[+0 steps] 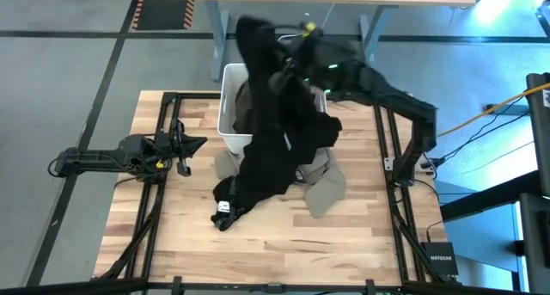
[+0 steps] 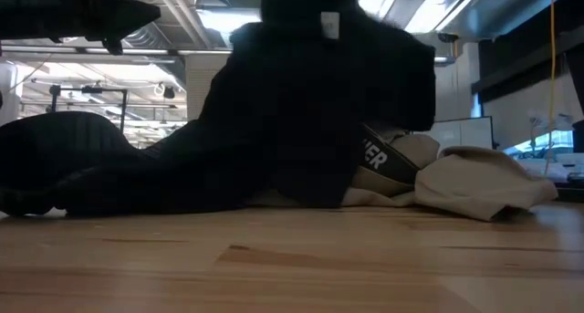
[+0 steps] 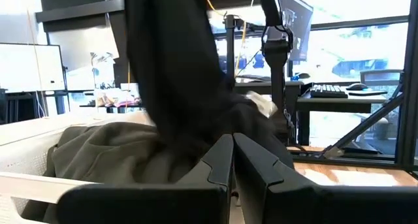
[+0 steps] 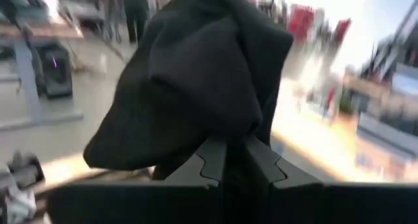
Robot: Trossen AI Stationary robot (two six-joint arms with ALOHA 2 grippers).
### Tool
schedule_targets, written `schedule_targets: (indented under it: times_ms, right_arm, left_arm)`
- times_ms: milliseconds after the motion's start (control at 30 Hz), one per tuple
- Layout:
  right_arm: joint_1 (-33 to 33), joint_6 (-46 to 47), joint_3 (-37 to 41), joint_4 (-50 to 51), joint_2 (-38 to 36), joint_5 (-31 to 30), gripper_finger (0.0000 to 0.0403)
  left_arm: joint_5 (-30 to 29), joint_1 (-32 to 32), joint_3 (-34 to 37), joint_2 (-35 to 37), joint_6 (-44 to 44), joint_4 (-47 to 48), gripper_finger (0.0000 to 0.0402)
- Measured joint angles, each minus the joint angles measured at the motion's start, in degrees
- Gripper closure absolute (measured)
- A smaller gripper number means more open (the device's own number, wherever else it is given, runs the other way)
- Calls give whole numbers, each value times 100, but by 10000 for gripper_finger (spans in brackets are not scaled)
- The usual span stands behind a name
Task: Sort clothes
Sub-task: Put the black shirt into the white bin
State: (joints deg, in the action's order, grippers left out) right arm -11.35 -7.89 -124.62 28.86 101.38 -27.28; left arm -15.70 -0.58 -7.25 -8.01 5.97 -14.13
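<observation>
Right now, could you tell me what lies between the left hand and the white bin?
Bare table and the edge of a grey-green cloth, seen in the high view: the left hand sits just beside the bin.

Two dark arms, matte and angular, are all there is to me.

My left arm (image 1: 103, 160) is a black, jointed run of boxy links with small yellow marks near its wrist, ending in my left gripper (image 1: 191, 150) of two slim dark fingers (image 3: 219, 165) with stepped, notched inner edges. My right arm (image 1: 404, 101) is the same black build, thick at the elbow, with small green lights glowing near its wrist; my right gripper (image 4: 235, 160) has matching black, notched fingers (image 4: 206, 164).
</observation>
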Motion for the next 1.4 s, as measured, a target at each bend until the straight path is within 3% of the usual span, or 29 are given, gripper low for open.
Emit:
schedule_targets:
  times_ms: [100, 233, 367, 467, 667, 833, 967, 1100, 1233, 1400]
  right_arm:
    - [-107, 661, 444, 367, 173, -5, 354]
    - [-152, 783, 765, 1086, 363, -129, 313]
    - [-137, 939, 703, 1920, 332, -151, 256]
    - [9, 1023, 234, 2945, 293, -163, 214]
    - [796, 1718, -829, 4813, 193, -96, 166]
    - [1938, 2565, -866, 5940, 213, -543, 162]
    - [2902, 3150, -40, 6106, 207, -1534, 162]
    - [3524, 3684, 1185, 5989, 214, -2037, 162]
    - [3743, 4671, 2706, 5946, 222, -2416, 162]
    - [3699, 5718, 4655, 5473, 224, -2472, 162]
  left_arm:
    - [0, 0, 0, -1, -9, 4, 394]
    - [-1, 0, 0, -2, -2, 21, 394]
    - [-2, 1, 0, -1, -18, 28, 394]
    - [1, 1, 0, 0, -17, 28, 394]
    - [0, 0, 0, 0, 34, 24, 394]
    - [0, 0, 0, -2, -1, 24, 394]
    - [1, 0, 0, 0, -129, 26, 394]
    - [0, 0, 0, 0, -145, 23, 394]
    - [0, 0, 0, 0, -148, 22, 394]
    - [0, 2, 0, 0, -95, 22, 394]
